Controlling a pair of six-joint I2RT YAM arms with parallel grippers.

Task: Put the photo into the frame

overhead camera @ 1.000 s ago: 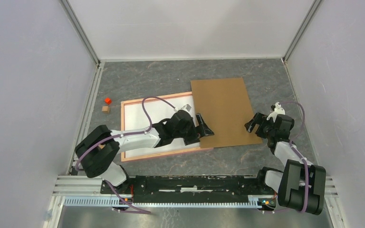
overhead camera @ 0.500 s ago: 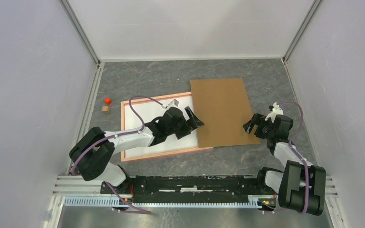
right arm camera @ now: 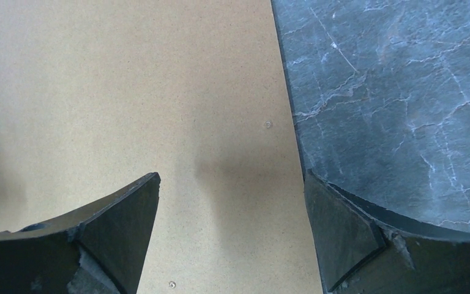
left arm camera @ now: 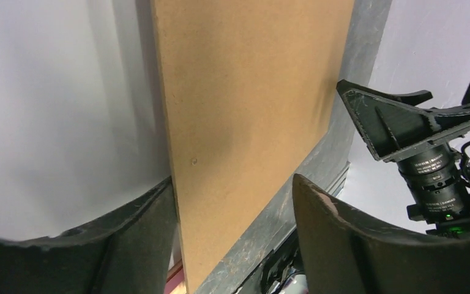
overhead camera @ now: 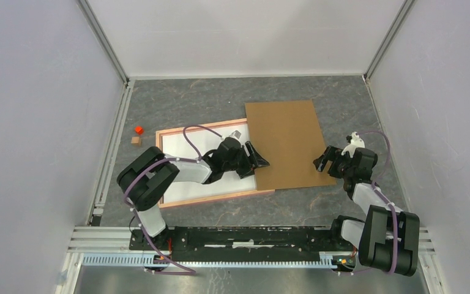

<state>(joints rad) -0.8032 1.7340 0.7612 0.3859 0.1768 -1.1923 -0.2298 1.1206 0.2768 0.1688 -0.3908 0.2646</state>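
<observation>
On a grey marbled table boxed in by pale walls, we see the salmon-pink frame lying flat left of centre, its long rails running roughly left to right. A white sheet fills its opening. We cannot tell whether this is the photo lying face down, as no printed side shows. A plain brown backing board lies flat to the right, its left edge overlapping the frame's right end.

The left arm reaches across the frame, and the left gripper sits at the board's left edge, spread apart with nothing clamped. From the left wrist we see the board's near edge running into the gap between the two dark fingers, with white sheet to one side and grey table to the other.

The right gripper hangs at the board's right edge near its near corner, jaws spread wide and holding nothing. From its wrist, one finger stands over the brown board and the other over the grey table.

A small red cube and a small brown cube sit close together just off the frame's far left corner
</observation>
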